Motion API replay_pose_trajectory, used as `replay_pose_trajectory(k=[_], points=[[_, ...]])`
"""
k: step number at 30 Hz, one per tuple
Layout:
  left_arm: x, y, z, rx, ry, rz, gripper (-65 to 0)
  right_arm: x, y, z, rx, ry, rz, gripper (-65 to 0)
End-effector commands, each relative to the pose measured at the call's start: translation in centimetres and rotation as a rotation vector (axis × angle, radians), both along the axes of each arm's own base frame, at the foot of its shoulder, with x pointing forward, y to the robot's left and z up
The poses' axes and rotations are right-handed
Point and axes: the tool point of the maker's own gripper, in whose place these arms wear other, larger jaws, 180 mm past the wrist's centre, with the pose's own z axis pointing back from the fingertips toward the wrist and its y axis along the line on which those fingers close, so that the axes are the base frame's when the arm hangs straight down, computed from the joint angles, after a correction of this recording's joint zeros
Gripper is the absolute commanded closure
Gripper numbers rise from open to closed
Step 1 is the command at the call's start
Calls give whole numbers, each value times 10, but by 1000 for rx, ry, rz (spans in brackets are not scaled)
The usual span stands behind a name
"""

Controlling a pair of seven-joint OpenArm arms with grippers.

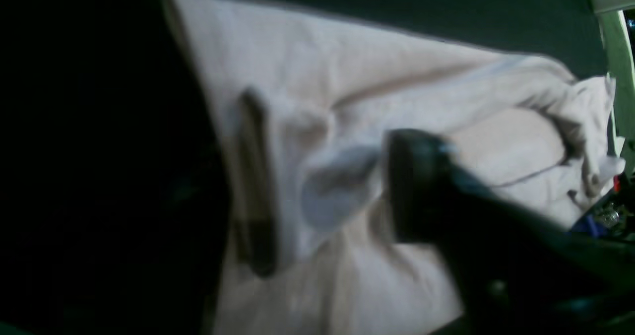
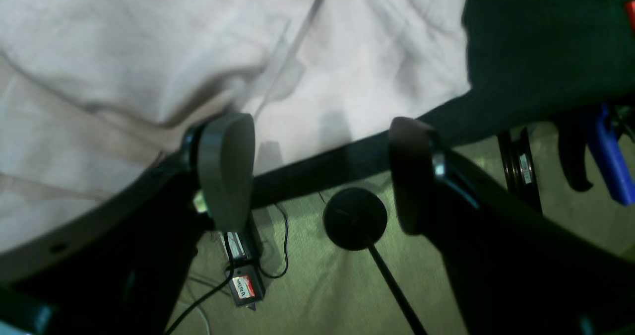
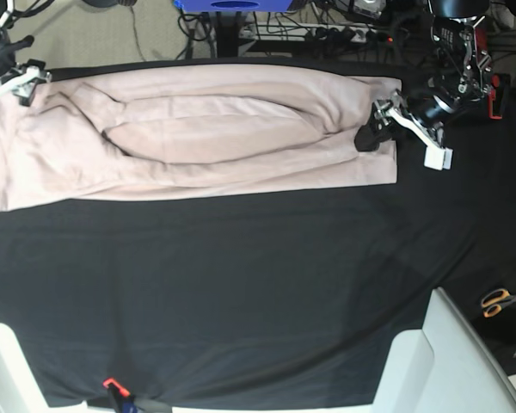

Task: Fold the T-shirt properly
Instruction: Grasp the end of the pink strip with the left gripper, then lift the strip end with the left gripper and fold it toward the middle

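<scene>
Gripping stage: left gripper fingers closing on T-shirt edge; right gripper fingers apart; next, fold across

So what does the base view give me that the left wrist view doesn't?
Only the base view shows the whole T-shirt laid out long across the black cloth, the right gripper at its far corner, and scissors off to the side. Only the left wrist view shows the left gripper close up, still closing, with the fabric lying between the jaws but not yet pinched. Both show the pink shirt's crumpled end under the left arm.
</scene>
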Motion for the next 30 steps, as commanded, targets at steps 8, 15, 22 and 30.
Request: replay_pose_trajectory(k=[8,15,22,30], points=[[-6,23,0,79,40,-36,0,5,-6,9,-22,-35,4,-396],[19,38,36,167,-69,-91,0,6,-3,9,-17,-35,10,-396],[36,36,71,280,-168,-181,0,5,-4,9,-18,-34,9,-396],[12,5,73,525,-167,-373,0,5,-5,10,-22,-36,6,-396]])
